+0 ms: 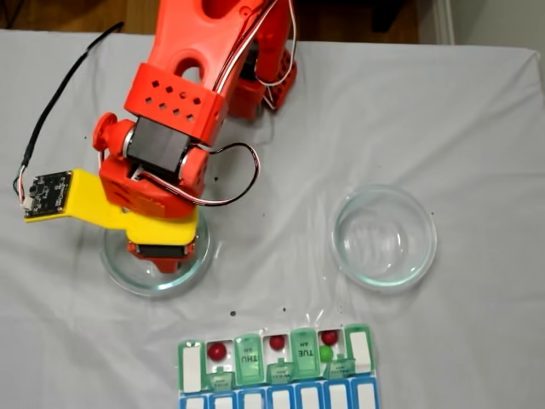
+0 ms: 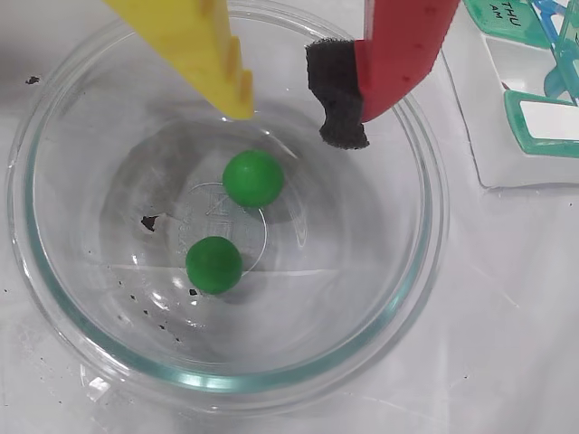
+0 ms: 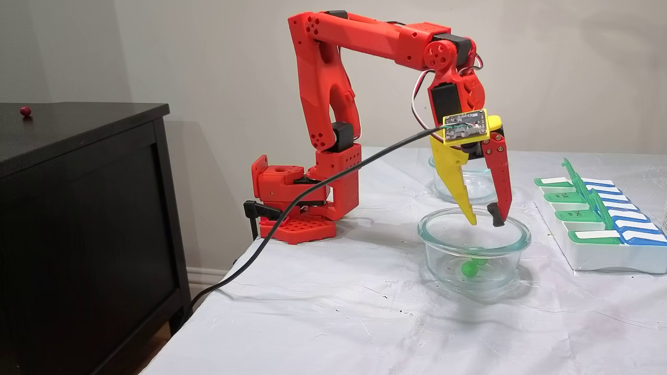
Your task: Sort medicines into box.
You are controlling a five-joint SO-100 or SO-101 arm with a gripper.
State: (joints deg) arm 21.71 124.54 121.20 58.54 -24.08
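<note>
Wrist view shows two green balls lying on the bottom of a clear glass dish [image 2: 41, 298]: the upper green ball [image 2: 252, 177] sits just below the fingertips, the lower green ball [image 2: 213, 264] near it but apart. The end effector [image 2: 294, 117] hangs over them with its jaws slightly open and nothing between them; the yellow finger [image 2: 204, 54] points down at one side, the red finger [image 2: 403, 50] with its black foam pad [image 2: 336, 95] at the other. From the side, in a fixed view, the tips [image 3: 484, 219] are at about rim height, above the balls [image 3: 470, 267].

The pill organizer [image 1: 277, 371] lies near the front table edge in the top-down fixed view, several green lids open. Three dark red balls already rest in its compartments [image 1: 218, 350], [image 1: 276, 343], [image 1: 329, 338], and a green ball [image 1: 325, 353] lies touching the last red one. A second glass dish [image 1: 383, 236] stands apart from the first.

The risks are plain enough. Glossy round balls on smooth curved glass will likely roll if one finger touches first, so an off-centre closing could squirt the ball aside or knock it into its neighbour. A descent too deep may strike the glass and shift the dish. Closing across both balls could grip neither firmly.
</note>
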